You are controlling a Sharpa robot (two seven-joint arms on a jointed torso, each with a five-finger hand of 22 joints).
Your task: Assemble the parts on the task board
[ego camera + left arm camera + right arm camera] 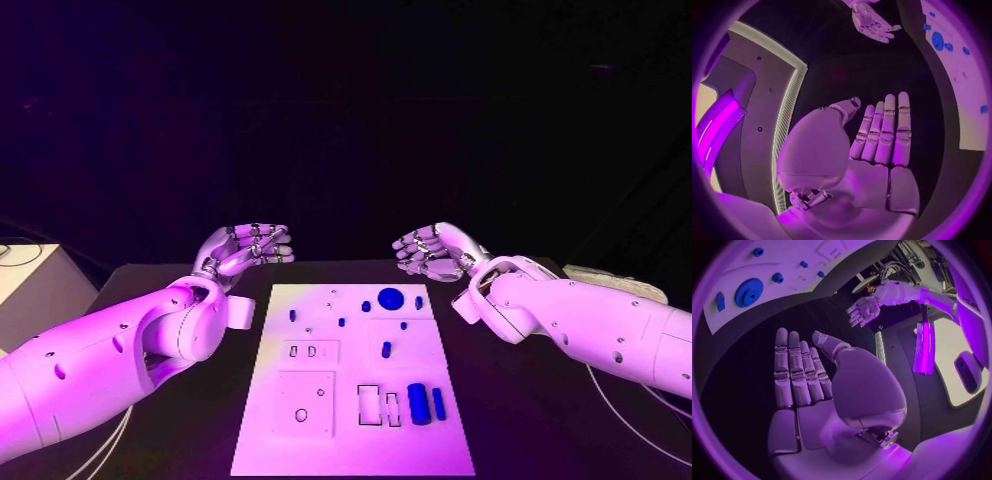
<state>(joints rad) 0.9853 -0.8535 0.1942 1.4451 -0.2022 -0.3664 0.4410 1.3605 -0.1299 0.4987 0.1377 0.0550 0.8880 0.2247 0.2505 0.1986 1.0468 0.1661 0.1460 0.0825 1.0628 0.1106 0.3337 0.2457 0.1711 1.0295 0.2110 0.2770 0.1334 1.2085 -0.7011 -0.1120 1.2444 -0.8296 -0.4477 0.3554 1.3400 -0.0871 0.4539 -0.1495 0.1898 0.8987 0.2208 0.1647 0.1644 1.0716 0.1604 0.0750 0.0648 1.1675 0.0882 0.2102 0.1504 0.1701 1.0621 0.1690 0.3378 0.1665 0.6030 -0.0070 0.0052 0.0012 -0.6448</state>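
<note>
The white task board (pixel 332 440) lies in the middle of the black table. A round blue gear (pixel 389 297) sits near its far edge, with small blue parts (pixel 385 349) scattered over the middle and two long blue pieces (pixel 420 403) near the front right. My left hand (pixel 248 245) is raised beyond the board's far left corner, and my right hand (pixel 433 250) beyond its far right corner. In the left wrist view my left hand (pixel 879 145) has straight fingers and an empty palm. My right hand (pixel 801 375) looks the same. The gear (pixel 748 292) lies ahead of it.
A pale stand (pixel 29 285) is off the table's left side. A small light object (pixel 599 272) lies at the table's far right edge. Bare black table (pixel 534 420) flanks the board on both sides.
</note>
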